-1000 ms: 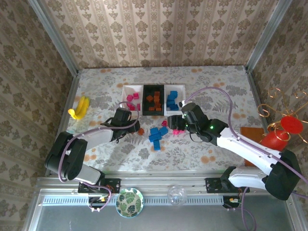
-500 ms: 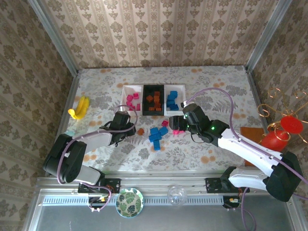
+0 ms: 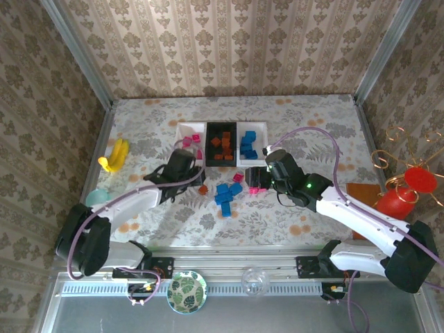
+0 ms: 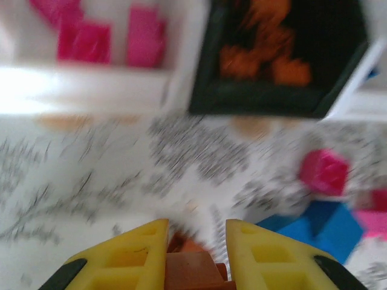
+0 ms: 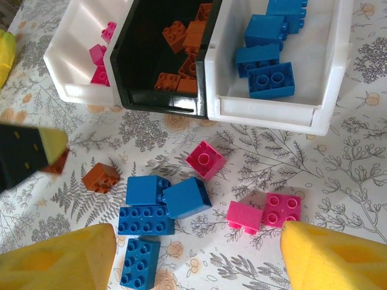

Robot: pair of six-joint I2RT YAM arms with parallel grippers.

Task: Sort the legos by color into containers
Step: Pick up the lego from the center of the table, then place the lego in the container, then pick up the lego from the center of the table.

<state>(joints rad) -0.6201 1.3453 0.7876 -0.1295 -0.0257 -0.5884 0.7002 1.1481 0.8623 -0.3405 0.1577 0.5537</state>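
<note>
Your left gripper (image 4: 196,241) had its jaws shut tight on one orange-brown brick (image 4: 192,273). It was over the table (image 3: 298,125), near the front of the black tray (image 5: 158,104). That tray had other orange-brown bricks (image 5: 181,36) in it. The white tray on the left (image 5: 71,92) had pink bricks (image 5: 100,54) in it. The white tray on the right (image 5: 266,113) had blue bricks (image 5: 270,78) in it.

Your right gripper (image 5: 196,248) had its jaws wide apart and held nothing. It was over the loose bricks on the table. Under it lay a bunch of loose blue bricks (image 5: 148,208), all touching each other. Three loose pink bricks (image 5: 205,159) lay near them. One small brown brick (image 5: 100,177) lay just beside the blue bunch. All of these lay in front of the trays, not in them.
</note>
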